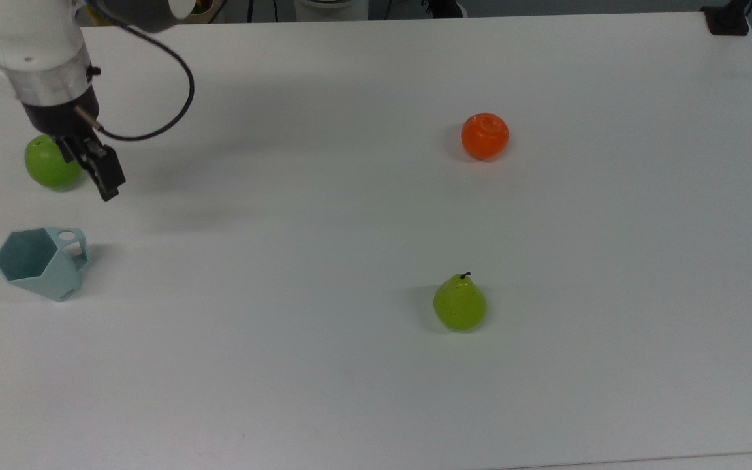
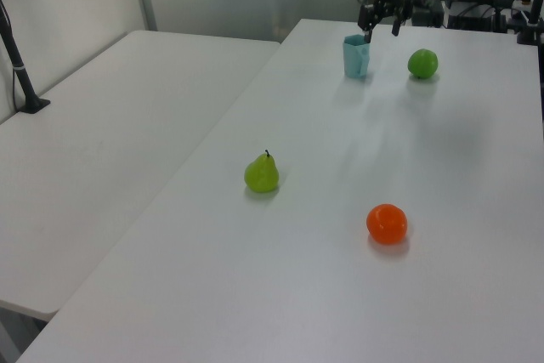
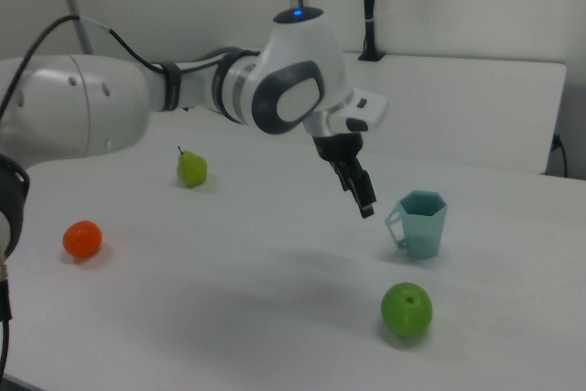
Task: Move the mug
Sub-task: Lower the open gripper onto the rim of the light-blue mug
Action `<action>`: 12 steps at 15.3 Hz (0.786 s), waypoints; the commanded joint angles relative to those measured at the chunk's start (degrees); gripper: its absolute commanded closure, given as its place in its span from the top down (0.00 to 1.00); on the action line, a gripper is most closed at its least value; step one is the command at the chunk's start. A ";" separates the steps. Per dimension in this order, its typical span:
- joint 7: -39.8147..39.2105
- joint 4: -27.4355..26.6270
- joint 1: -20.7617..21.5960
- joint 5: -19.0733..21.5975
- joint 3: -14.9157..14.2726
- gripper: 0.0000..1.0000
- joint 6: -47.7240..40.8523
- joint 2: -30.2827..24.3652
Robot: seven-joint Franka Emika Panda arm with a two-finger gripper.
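The worktop is white and carries four things, well apart from one another. Nearest in the top view is a green pear, standing upright with its dark stem up, to the right of the middle. A little farther back, close to the top view's left edge, stands the mug. It is pale blue-green with a six-sided rim, upright, open end up, and its small flat handle with the round hole points to the top view's right. Nothing touches it.

Farther still, the hand hangs in the air above the worktop, between the mug and a green apple. Its two dark fingers point downward and stand spread apart in the left view, holding nothing. In the right view the fingertips are just to the left of the mug's rim and clear of it. In the left view one fingertip seems to sit right over the rim, though the height of the gap is hard to judge from there. A black cable loops from the wrist.

The apple lies just beyond the hand, partly hidden by it in the top view. An orange lies farther back than the pear, a little right of the top view's middle.
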 commanded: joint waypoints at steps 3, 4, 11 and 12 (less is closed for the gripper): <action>3.06 0.72 -2.10 0.48 0.28 0.86 7.03 3.77; 3.06 0.72 -2.54 0.75 0.28 0.86 8.00 3.95; 3.41 0.80 -2.63 1.45 0.28 0.85 13.98 7.46; 3.50 0.72 -2.72 1.45 0.28 0.85 14.85 7.64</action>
